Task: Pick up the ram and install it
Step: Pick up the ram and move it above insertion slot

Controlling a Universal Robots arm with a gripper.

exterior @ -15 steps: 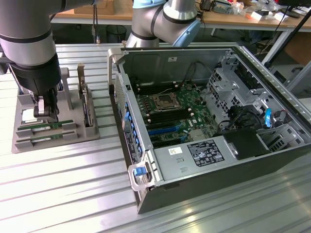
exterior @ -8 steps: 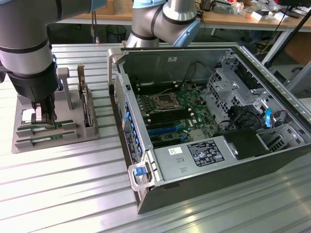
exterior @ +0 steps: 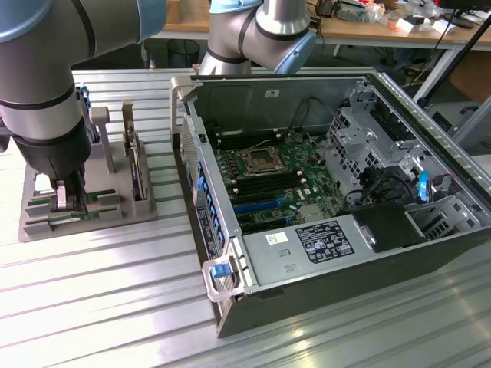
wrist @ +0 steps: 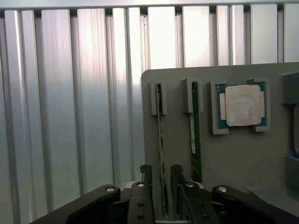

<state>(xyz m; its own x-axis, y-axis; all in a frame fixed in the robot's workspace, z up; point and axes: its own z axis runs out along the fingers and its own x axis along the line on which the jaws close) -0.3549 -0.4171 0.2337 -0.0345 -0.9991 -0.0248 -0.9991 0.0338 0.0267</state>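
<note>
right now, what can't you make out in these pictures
- end of the ram: wrist view, hidden behind the claw; touching or not, unclear
- part of the tray: exterior view, hidden by the arm
- sticker print on the second ram stick: wrist view, too small
- latches of the ram slots: exterior view, too small

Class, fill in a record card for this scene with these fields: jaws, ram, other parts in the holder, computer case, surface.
jaws: open, astride one ram stick, not closed on it
ram stick: standing on edge in the grey holder
second stick: beside it, in its own slot
processor: lying flat in the holder
computer case: open, motherboard exposed, to the exterior view's right of the holder
surface: ribbed metal table
</note>
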